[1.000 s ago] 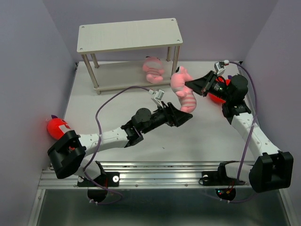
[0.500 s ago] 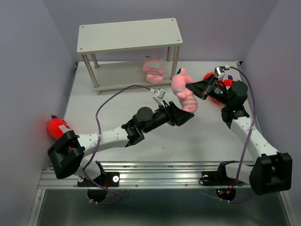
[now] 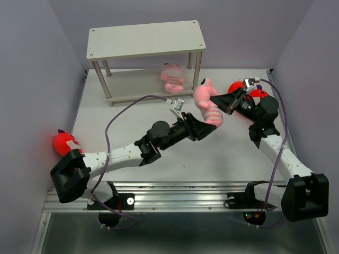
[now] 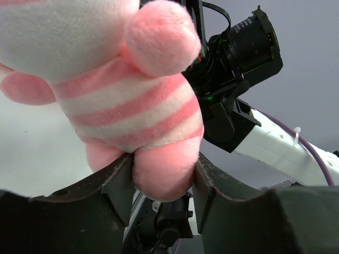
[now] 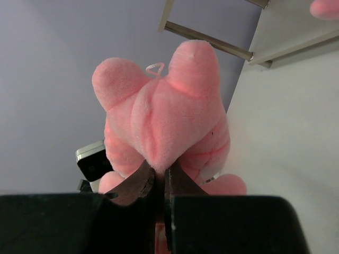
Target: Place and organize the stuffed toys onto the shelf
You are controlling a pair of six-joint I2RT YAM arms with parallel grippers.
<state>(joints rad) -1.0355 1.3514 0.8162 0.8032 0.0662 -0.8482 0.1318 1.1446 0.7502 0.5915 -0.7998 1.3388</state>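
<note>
A pink striped stuffed toy (image 3: 207,104) hangs in the air over the middle of the table, held between both arms. My right gripper (image 3: 215,98) is shut on a fold of plush at its head (image 5: 164,116). My left gripper (image 3: 210,129) comes from below, and its two fingers press both sides of the toy's lower foot (image 4: 165,174). A second pink toy (image 3: 172,78) lies on the lower board of the shelf (image 3: 145,39). One red shark (image 3: 63,142) lies at the table's left edge. Another red shark (image 3: 237,86) shows behind the right arm.
The shelf stands at the back left, its top board bare and its thin legs (image 5: 212,39) showing behind the held toy. The left arm's purple cable (image 3: 124,114) loops over the table's middle. Purple walls close in on both sides.
My left gripper's jaws have narrowed onto the hanging toy's foot. The right arm has shifted slightly, uncovering more of the red shark behind it; the toy has barely moved.
</note>
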